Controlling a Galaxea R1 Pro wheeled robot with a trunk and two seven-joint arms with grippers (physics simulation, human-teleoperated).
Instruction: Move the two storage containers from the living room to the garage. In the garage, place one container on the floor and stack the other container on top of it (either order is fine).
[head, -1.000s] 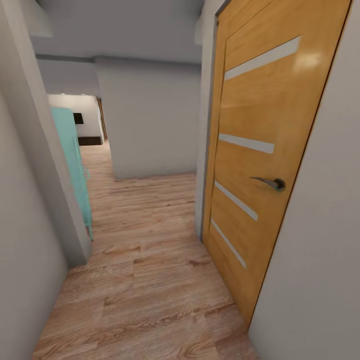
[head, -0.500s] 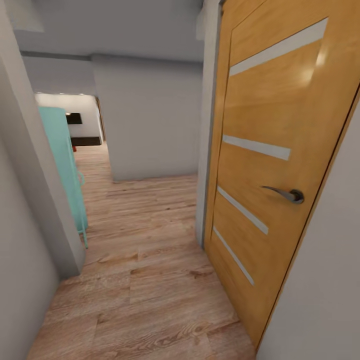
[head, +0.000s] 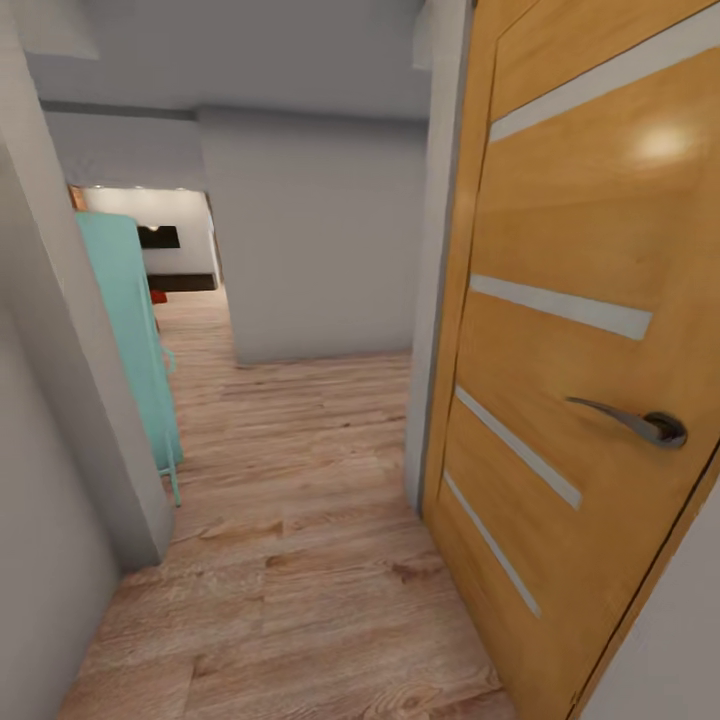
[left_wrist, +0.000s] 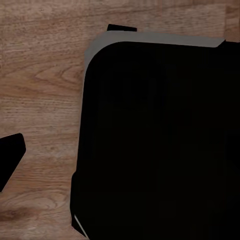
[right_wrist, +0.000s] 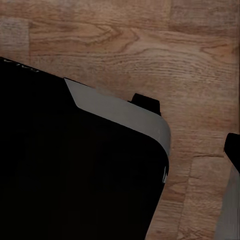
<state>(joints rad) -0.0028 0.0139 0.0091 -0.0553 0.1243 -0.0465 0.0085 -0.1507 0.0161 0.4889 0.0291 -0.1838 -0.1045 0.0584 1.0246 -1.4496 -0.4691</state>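
The head view looks along a narrow hallway laid with light wood planks, their grain coarse and knotted. On the right stands a closed door of honey-coloured, glossy wood, inset with four slim pale strips and fitted with a curved metal lever handle; its grey frame runs straight down to the floor. On the left, a smooth grey wall ends in a sharp vertical corner. Just behind that corner a flat teal panel on a thin leg juts into the passage and narrows it. Ahead, a plain grey wall block closes the middle; open floor continues to its left toward a bright far room with a dark rectangle on its white wall.

Both wrist views look down on wood planks past a black, round-cornered body with a grey rim. Whether either pincer is open or closed cannot be told. No storage container is in sight here.
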